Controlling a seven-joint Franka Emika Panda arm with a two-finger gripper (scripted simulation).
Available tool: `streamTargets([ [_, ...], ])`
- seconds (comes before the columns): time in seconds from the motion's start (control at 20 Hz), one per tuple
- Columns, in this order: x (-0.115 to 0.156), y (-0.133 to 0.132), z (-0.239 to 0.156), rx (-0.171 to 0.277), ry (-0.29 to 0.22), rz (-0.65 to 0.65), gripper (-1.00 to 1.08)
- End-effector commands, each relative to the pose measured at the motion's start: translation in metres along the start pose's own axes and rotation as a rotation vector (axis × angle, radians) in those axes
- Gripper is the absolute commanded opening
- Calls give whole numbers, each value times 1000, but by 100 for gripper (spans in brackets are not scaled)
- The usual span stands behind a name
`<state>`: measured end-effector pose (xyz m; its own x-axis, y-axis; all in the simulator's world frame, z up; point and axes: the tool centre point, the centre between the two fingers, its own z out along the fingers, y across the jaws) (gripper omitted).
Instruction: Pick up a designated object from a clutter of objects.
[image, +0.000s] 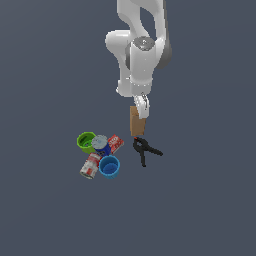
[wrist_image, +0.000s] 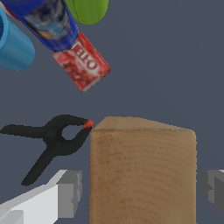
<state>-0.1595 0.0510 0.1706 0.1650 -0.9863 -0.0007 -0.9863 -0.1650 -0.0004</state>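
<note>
The designated object, a tan-brown box (image: 137, 125), stands upright just off the exterior view's right of the clutter of objects. My gripper (image: 141, 107) hangs over its top, open. In the wrist view the box (wrist_image: 142, 166) fills the space between my two grey fingers (wrist_image: 70, 192), with a thin gap on each side. A black clamp (image: 145, 150) lies right next to the box's base, its orange tip (wrist_image: 89, 124) at the box's corner.
The clutter holds a green cup (image: 86, 142), a blue can with grey lid (image: 101, 143), a small red box (image: 115, 143), a red-and-white can (image: 90, 166) and a blue cup (image: 109, 166). The red box (wrist_image: 82, 63) lies nearest the tan box.
</note>
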Motion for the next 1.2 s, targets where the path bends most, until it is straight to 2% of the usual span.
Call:
streamTargets([
  [0.0, 0, 0, 10, 0, 0, 1, 100],
  [0.6, 0, 0, 28, 0, 0, 3, 100],
  [0.65, 0, 0, 28, 0, 0, 3, -100],
  [1.15, 0, 0, 28, -1, 0, 3, -100],
])
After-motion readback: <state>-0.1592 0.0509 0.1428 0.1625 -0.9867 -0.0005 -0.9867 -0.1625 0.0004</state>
